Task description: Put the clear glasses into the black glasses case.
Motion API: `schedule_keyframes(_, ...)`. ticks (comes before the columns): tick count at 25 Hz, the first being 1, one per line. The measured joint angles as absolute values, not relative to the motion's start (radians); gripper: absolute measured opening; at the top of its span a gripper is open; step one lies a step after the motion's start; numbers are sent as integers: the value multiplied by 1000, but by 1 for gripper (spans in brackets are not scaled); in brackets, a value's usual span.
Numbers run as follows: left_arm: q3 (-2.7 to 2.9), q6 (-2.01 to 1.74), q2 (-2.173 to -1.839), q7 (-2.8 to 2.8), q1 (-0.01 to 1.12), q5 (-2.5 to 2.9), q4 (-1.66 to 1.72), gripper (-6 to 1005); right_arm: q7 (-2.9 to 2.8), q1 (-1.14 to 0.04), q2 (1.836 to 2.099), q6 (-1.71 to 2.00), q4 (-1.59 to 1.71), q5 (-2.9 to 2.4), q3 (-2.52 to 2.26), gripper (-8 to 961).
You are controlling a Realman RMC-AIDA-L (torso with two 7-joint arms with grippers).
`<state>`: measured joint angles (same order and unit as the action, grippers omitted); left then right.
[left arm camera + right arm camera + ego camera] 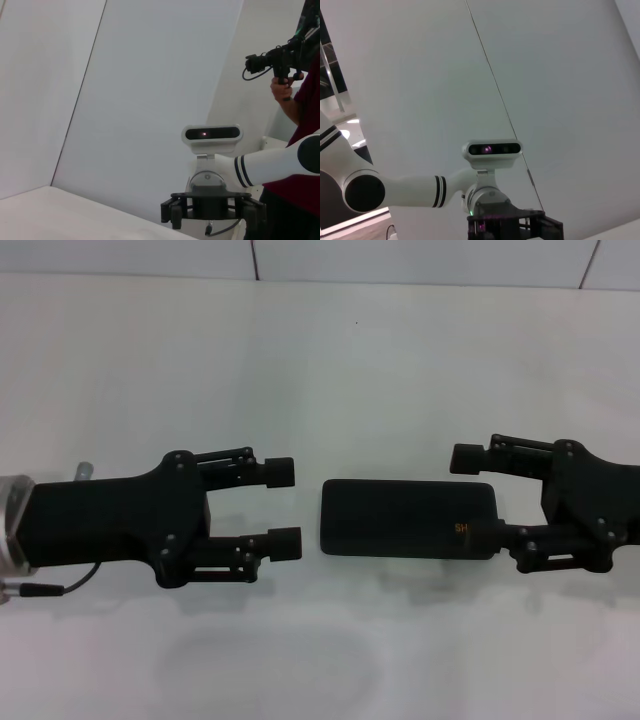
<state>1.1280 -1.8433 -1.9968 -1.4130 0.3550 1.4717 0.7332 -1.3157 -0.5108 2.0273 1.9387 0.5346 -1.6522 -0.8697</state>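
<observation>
The black glasses case (pixel 400 518) lies shut on the white table (pixel 330 370), long side across the head view, orange lettering near its right end. My left gripper (pixel 283 508) is open, just left of the case's left end, with nothing between its fingers. My right gripper (pixel 470 497) is open at the case's right end. One of its fingers is beyond the far edge and the other overlaps the near right corner. The clear glasses are out of view. The left wrist view shows my right gripper (pixel 212 214) from the front, and the right wrist view shows my left gripper (pixel 515 226).
White wall panels (pixel 420 260) rise behind the table's far edge. In the left wrist view a person (pixel 300 65) holding a camera stands beyond my right arm.
</observation>
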Motion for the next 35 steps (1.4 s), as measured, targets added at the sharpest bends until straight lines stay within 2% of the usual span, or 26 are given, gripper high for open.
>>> schedule_keyframes(35, 1127, -1842, -2000, -1407, 338, 1471, 697, 757, -1288, -508, 2028, 1948, 517, -1632, -893, 839)
